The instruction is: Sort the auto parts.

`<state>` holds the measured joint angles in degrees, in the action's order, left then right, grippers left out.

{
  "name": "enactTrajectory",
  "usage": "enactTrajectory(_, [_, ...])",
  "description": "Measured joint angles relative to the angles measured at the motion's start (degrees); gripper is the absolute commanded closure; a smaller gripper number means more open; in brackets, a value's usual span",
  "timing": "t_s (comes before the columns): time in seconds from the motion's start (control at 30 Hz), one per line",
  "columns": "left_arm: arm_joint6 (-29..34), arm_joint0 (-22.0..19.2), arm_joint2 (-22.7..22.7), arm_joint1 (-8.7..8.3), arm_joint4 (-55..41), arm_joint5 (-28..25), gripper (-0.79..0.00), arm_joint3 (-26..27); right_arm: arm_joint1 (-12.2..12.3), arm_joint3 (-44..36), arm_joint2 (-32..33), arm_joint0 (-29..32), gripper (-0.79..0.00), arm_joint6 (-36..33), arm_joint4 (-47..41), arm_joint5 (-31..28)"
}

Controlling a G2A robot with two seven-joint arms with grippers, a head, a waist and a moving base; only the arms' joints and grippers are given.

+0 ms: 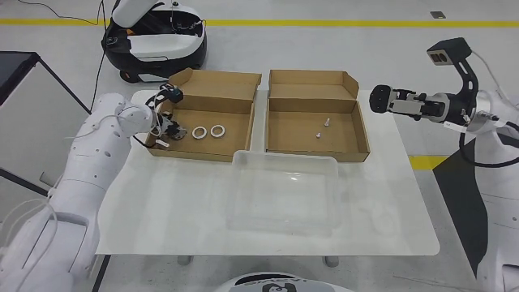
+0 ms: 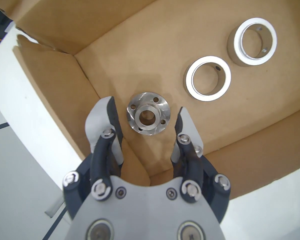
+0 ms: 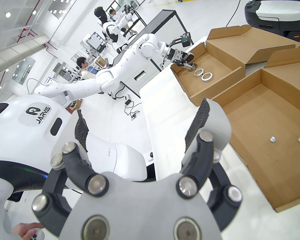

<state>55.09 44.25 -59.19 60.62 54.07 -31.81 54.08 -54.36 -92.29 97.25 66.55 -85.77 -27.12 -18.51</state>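
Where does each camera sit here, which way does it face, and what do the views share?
Top view: overhead, looking down on the table, ring box, second box and clear tray; both arms show.
Left wrist view: on the left wrist, looking into the ring box; the open left gripper straddles a flanged part.
Right wrist view: on the right wrist, off the table's edge, facing across both boxes; the open right gripper and far left arm show.
Shared: all three show the two rings.
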Motion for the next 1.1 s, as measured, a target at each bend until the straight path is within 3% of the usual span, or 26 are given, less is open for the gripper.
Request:
enactTrajectory(0.3, [-1.74, 5.51, -5.95, -2.00, -7.29, -3.83, -0.785, 11.28, 0.00, 0.00, 0.00, 0.00, -0.785, 0.00, 0.00, 0.00])
enactTrajectory(0.5, [-2.51, 13.58, -11.18, -3.75, -16.22, -8.52, -0.785, 23.17, 0.00, 0.00, 0.00, 0.00, -0.785, 0.00, 0.00, 0.00])
enactTrajectory(0.73, [-5.94, 24.98, -18.27, -5.41, -28.96, -9.02, -0.785, 37.90, 0.00, 0.00, 0.00, 0.00, -0.785, 0.00, 0.00, 0.00])
enactTrajectory(1.1, [-10.10, 37.48, -30.48, -7.34, -39.10, -10.04, -0.785, 50.11, 0.00, 0.00, 0.00, 0.00, -0.785, 0.00, 0.00, 0.00])
